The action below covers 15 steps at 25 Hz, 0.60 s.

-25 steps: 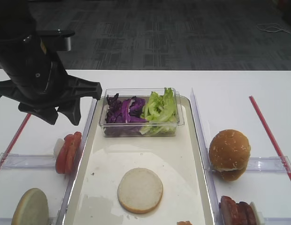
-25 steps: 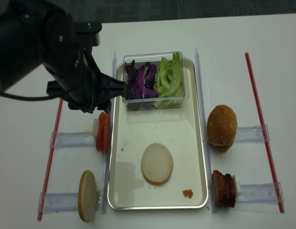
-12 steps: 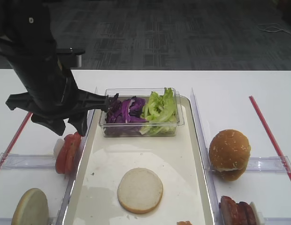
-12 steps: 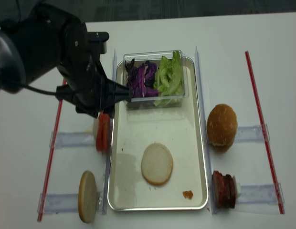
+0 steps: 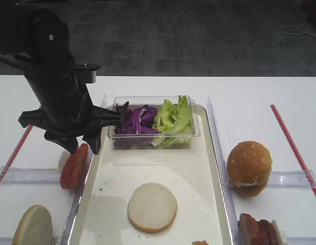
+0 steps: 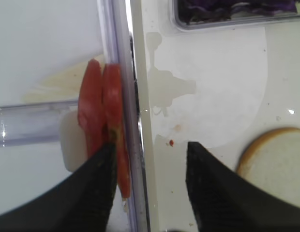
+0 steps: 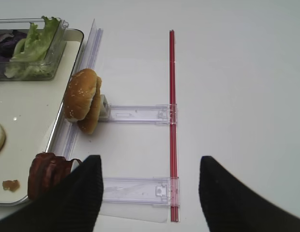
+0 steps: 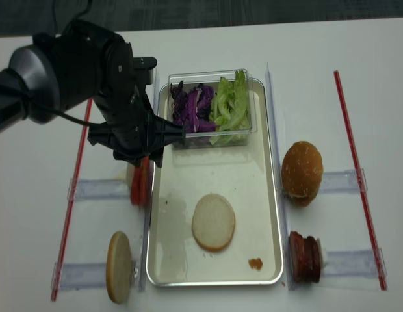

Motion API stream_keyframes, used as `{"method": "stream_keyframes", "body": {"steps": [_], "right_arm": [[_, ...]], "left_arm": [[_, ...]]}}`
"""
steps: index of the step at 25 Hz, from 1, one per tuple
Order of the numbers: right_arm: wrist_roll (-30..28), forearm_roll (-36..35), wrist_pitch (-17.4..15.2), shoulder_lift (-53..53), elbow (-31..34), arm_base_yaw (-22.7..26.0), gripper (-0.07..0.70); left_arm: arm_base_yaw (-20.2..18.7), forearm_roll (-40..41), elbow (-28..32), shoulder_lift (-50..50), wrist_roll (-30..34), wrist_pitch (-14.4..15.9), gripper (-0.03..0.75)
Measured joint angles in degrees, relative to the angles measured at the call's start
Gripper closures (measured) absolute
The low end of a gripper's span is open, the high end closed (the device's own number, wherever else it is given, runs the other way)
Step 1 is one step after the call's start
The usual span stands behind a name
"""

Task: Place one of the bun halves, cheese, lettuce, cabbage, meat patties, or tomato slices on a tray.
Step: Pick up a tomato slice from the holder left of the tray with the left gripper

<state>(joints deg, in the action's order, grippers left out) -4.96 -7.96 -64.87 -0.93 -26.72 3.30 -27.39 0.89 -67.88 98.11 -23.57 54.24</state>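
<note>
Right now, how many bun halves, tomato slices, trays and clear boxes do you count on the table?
bun halves: 4 (one on the tray, one standing at the left, two together at the right)
tomato slices: 2
tray: 1
box: 1
total: 8

One high view looks from the front across the counter (image 5: 249,97) toward dark floor behind; the second (steeper, almost overhead) takes in the whole tray (image 8: 266,195). Both share the tray and the left arm above its left rim. The left wrist view looks straight down, very near, past the left gripper (image 6: 150,183) onto tomato slices (image 6: 104,125) by that rim. The right wrist view faces forward over the right gripper (image 7: 151,193), catching the tray's right edge.
</note>
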Motion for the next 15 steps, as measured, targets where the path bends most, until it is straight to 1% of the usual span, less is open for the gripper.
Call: {"method": "stream_keyframes", "body": {"steps": [7,11,15], "right_arm": [[0.0,0.0,0.0,0.0,0.0,0.0,0.179],[0.0,0.0,0.0,0.0,0.0,0.0,0.179],[0.0,0.0,0.0,0.0,0.0,0.0,0.179]], "left_arm": [[0.0,0.0,-0.5,2.3,0.0,-0.2,0.396],[1.0,-0.1,-0.6,2.4,0.0,-0.4,0.396],[1.3,-0.2,-0.6,2.4,0.0,-0.4,0.396]]}}
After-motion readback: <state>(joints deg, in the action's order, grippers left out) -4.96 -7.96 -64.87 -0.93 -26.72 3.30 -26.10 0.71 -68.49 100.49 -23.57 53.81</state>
